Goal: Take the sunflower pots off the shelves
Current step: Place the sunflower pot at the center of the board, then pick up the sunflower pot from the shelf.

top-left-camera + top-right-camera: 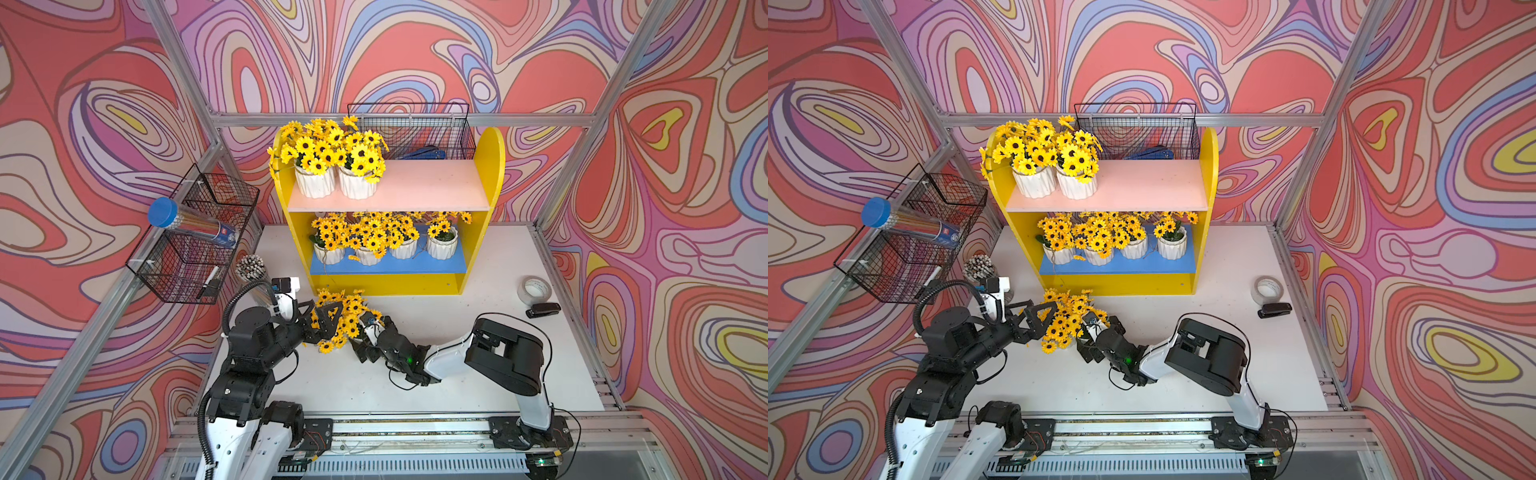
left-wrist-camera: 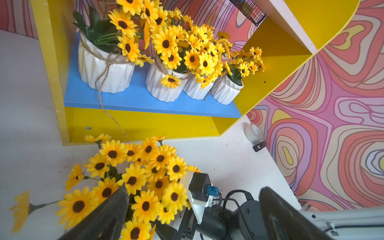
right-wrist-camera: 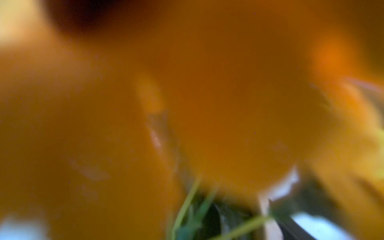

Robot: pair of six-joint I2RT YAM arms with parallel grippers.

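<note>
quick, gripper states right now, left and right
left gripper: open, jaws wide apart by the sunflower pot on the table
right gripper: open, jaws beside that pot's flowers

The right wrist view is nearly all orange blur, petals (image 3: 228,93) pressed against the lens. Only some green stems (image 3: 187,207) and a pale patch show, too soft to name. In both top views the flowers (image 1: 340,316) on the worktop (image 1: 332,386) cover any pot beneath them, so how many stand there cannot be told. The right fingers (image 1: 388,324) are mostly in view beside them. In the left wrist view the left fingers (image 2: 99,218) are blurred and cut by the edge. The blue thing (image 1: 424,153) in the back basket (image 1: 415,129) is too small to name.
</note>
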